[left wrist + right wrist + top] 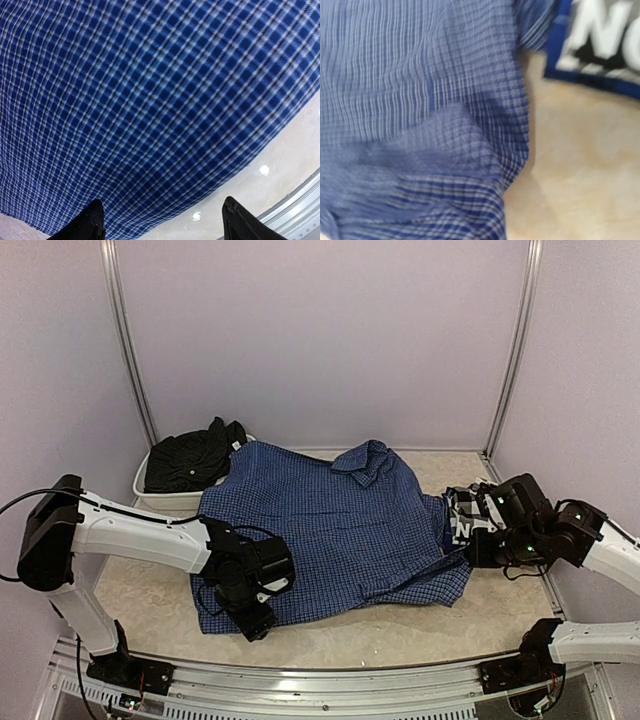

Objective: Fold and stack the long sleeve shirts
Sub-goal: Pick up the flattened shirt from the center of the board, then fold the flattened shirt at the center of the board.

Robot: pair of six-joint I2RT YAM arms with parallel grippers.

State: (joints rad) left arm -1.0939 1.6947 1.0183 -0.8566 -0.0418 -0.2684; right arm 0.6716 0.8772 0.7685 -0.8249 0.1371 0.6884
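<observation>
Blue checked shirt lay spread just beyond the left gripper, wide open and empty, its hem running crosswise.

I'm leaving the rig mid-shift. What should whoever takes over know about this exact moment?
Left gripper: open over the blue shirt's near hem, holding nothing.
Right gripper: at that shirt's right edge; its jaws are hidden.
Black-and-white check shirt: bunched beside the right gripper.
Black shirt: heaped in the white bin.
Done: blue shirt spread out, still wrinkled.
Left: fold all three, then stack.
</observation>
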